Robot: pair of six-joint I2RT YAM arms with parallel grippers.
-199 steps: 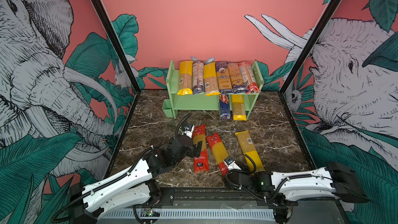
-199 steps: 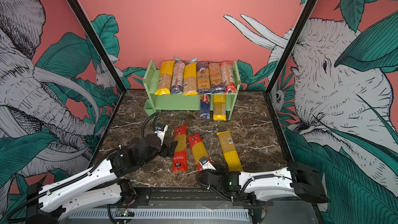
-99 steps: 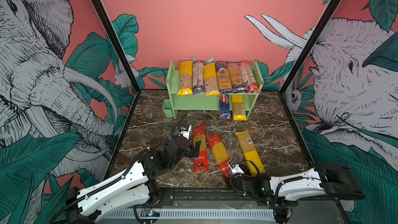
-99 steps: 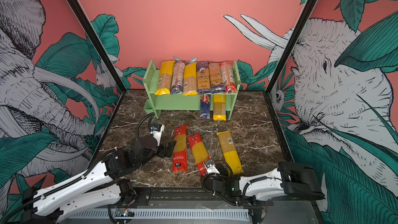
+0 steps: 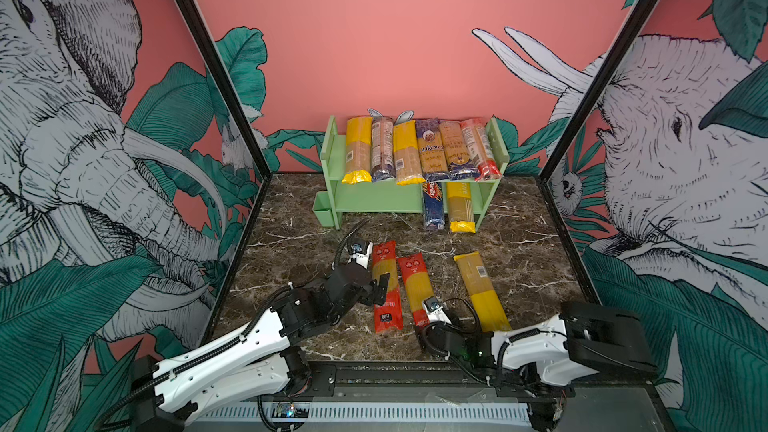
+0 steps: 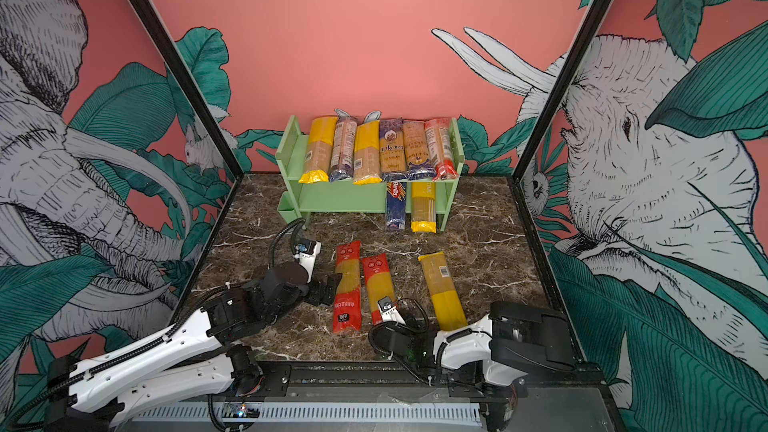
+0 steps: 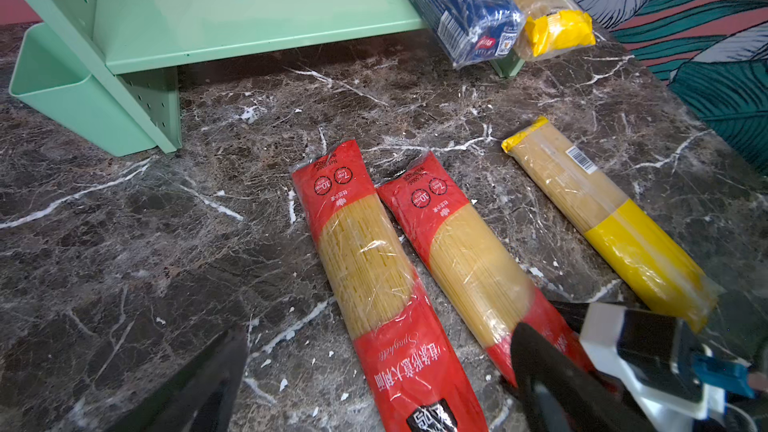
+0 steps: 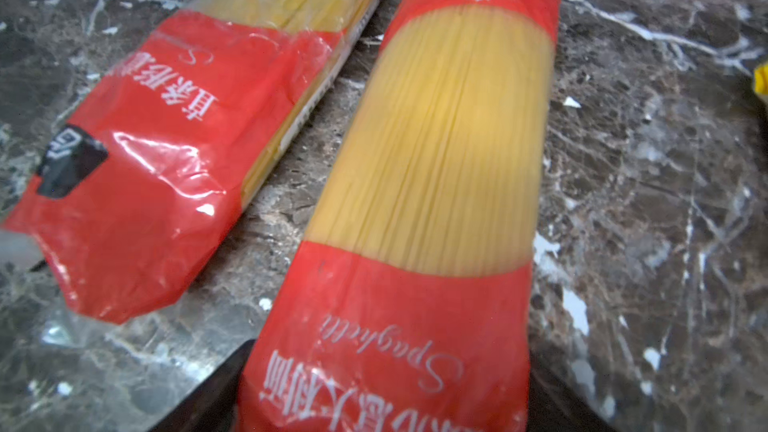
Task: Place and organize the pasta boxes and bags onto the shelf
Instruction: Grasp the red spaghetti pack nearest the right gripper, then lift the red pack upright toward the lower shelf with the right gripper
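"Spaghetti" is written in white, with Chinese signs beside it, on the red pack (image 8: 415, 305) between the jaws of the right gripper (image 8: 386, 401). The other red pack (image 7: 374, 276), between the jaws of the left gripper (image 7: 380, 332), says the same. Its far end has round signs with "10" and "7". Far ahead of both jaws, a blue pack (image 5: 433, 205) says "Barilla", and a dark pack (image 5: 431, 147) above it says "ankara". The yellow pack (image 7: 602, 218), lying apart from both jaws, has a barcode

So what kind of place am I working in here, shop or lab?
Probably a staged robot test booth, not a real shop: printed elephant wall panels box in a marble-look tabletop, holding one small green shelf.
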